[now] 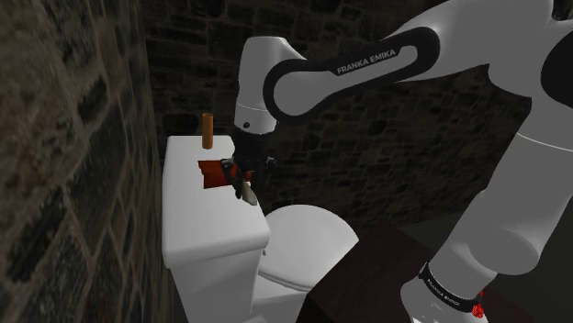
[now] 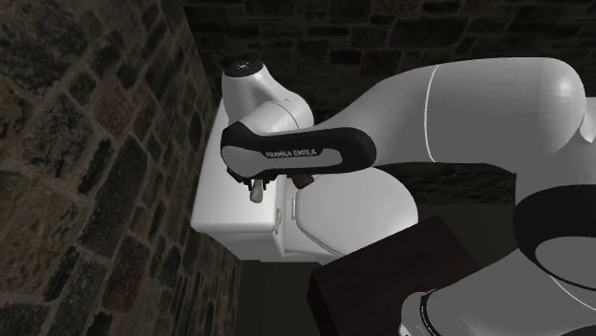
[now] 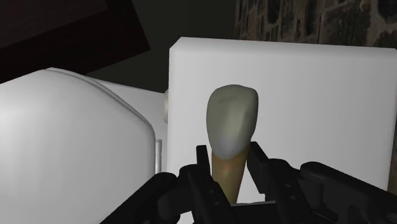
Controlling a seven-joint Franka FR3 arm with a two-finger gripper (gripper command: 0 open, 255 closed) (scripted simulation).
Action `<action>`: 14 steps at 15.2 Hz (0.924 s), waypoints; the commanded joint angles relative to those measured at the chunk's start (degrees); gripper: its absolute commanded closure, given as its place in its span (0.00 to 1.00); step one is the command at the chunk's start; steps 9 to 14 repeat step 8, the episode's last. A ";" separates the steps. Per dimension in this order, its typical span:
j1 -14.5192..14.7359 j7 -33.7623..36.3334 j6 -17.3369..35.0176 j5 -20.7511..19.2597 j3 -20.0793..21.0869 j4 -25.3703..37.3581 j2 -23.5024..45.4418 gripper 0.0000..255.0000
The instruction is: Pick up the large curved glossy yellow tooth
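Observation:
The tooth [image 3: 233, 121] has a pale grey-white glossy crown and a yellowish tan root. My black gripper [image 3: 230, 168] is shut on the root, with a finger pressed against each side and the crown sticking out past the fingertips. In the shoulder view the gripper [image 1: 246, 181] points down over the white toilet tank lid [image 1: 197, 225]. From the second exterior view, the tooth [image 2: 255, 194] hangs below the gripper [image 2: 253, 183], close above the lid [image 2: 215, 205]. Whether it still touches the lid I cannot tell.
A brown upright cylinder [image 1: 207, 131] stands at the lid's far end, and a red flat object [image 1: 211, 174] lies beside the gripper. The white toilet bowl cover [image 1: 308, 240] sits below the tank. A stone wall [image 1: 64, 165] runs close along the tank. The dark stand [image 1: 386, 275] is at the lower right.

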 commanded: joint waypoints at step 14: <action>-0.21 -0.23 -5.18 1.02 0.04 3.28 -2.14 1.00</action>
